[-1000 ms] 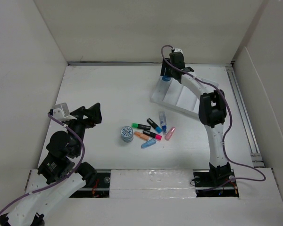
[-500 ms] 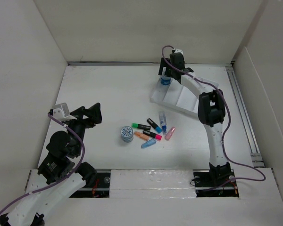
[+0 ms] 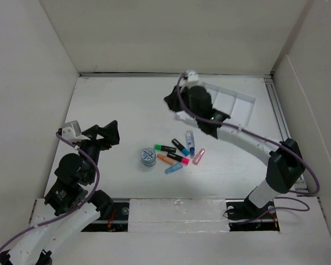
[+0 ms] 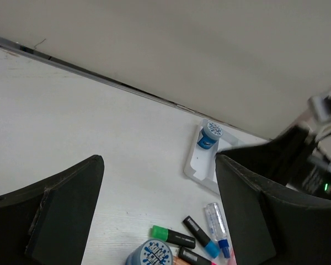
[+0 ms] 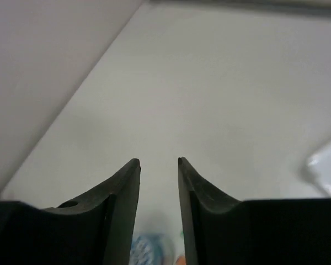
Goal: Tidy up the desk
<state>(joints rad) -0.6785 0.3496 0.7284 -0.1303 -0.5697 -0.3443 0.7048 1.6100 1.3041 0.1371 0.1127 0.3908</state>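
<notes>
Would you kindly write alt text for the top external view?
From above: the right gripper reaches to the left end of a white tray on the far desk. Markers and a round blue tin lie mid-desk; the left gripper hangs open at near left.

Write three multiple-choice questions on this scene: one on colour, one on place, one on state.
1. What colour is the jar in the tray? A red; B blue; C yellow.
2. Where is the round blue tin? A in the tray; B on the desk, left of the markers; C on the jar.
3. The left gripper is: A open, empty; B shut on a marker; C shut on the tin.
Key: B, the left wrist view shows it blue; B, it stands on bare desk beside them; A, its fingers stand wide apart.
</notes>
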